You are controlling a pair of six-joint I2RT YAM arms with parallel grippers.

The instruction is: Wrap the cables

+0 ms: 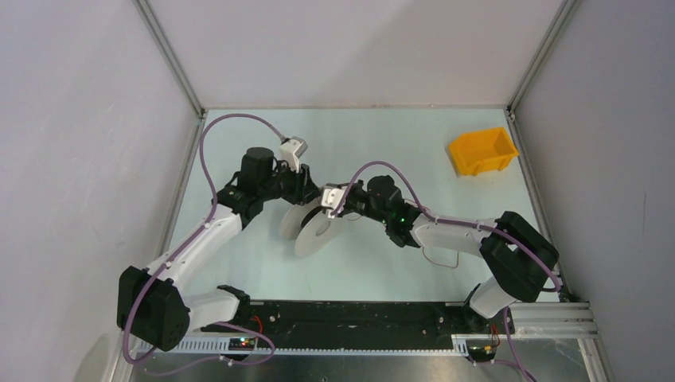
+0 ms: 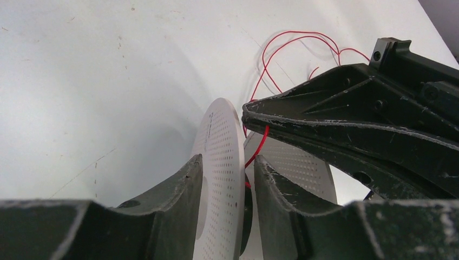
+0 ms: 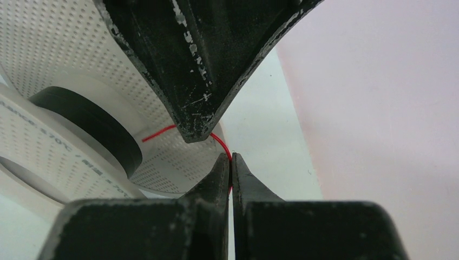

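At table (image 1: pixel 263 270) centre, the spool (image 1: pixel 313 228) stands on edge so that its hub can be reached from the side. My left gripper (image 2: pixel 227 161) straddles one perforated flange with its jaws part open, one finger outside and one in the channel. This placement steadies the spool, but I cannot tell whether the fingers actually pinch the flange. My right gripper (image 3: pixel 231 158) is fully closed on the cable (image 3: pixel 162 131), a fine red wire, just beside the flange rim, so that the strand feeds into the channel. Loose cable lies in loops on the table beyond the spool. Judgement: gripping close to the rim should lay each turn between the flanges.
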